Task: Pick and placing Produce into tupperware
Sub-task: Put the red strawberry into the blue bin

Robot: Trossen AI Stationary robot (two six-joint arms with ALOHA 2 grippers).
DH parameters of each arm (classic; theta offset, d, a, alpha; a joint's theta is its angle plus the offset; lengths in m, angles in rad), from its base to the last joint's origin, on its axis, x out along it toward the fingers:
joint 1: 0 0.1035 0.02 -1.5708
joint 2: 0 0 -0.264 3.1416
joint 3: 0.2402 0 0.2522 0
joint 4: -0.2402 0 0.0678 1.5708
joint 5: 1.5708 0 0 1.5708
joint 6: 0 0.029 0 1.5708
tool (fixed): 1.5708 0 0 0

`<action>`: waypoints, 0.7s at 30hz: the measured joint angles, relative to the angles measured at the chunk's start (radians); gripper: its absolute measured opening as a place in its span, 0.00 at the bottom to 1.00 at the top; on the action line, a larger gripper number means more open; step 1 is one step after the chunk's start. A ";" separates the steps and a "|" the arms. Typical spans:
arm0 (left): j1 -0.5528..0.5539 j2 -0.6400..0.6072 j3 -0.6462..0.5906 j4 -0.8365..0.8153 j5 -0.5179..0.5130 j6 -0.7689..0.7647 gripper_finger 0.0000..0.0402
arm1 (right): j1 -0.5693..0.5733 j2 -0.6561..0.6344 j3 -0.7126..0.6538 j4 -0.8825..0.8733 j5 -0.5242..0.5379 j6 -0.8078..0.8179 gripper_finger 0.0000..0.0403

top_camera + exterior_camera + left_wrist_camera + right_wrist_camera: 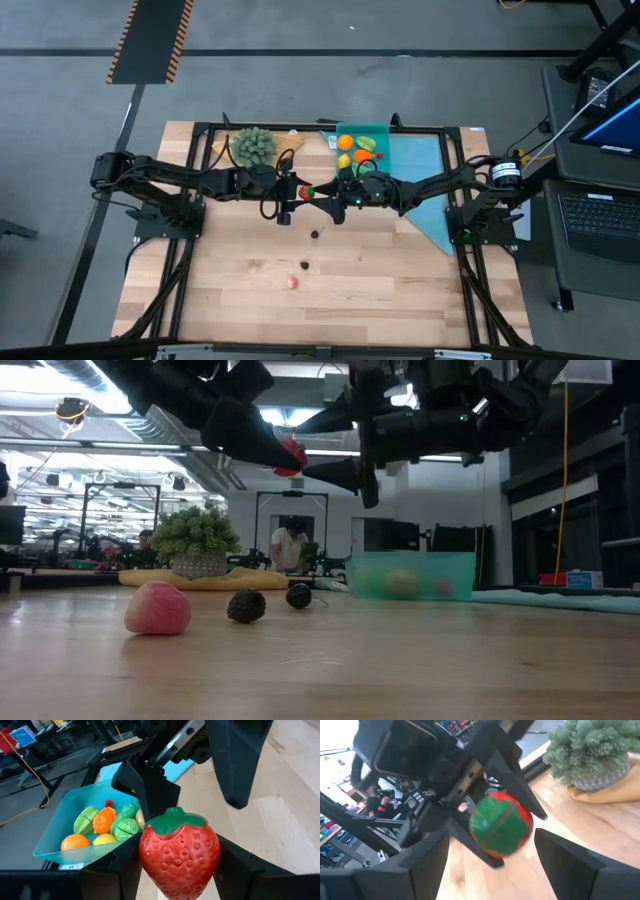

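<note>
Red strawberry [179,851] pinched in left gripper [300,190] midair; right gripper [327,190] jaws spread around its leafy end, not clamped yet. Teal tupperware [384,133] just behind.

High view: overhead, facing straight down, far enough to take in the whole tabletop [330,300] and both arms, with the strawberry [304,191] held between the two grippers near the frame's middle. Low view: at tabletop height, facing level across the wood toward the room behind, the strawberry [291,455] overhead and the tupperware [412,574] farther back. Left wrist and right wrist views: each very near the strawberry [179,851] [501,823], facing it from opposite sides; the left wrist view shares the tupperware [65,820] with the high and low views.
</note>
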 joint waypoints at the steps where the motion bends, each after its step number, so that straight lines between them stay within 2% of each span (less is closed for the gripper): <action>1: 0.000 0.000 0.000 0.000 0.000 0.001 0.47 | 0.000 0.008 0.014 -0.004 0.005 -0.002 0.73; 8: 0.001 -0.001 -0.001 -0.023 -0.010 0.001 0.47 | -0.007 0.052 0.102 -0.103 0.004 -0.050 0.73; 21: 0.002 -0.001 0.000 -0.018 -0.011 0.009 0.47 | -0.019 0.066 0.121 -0.097 0.009 -0.053 0.73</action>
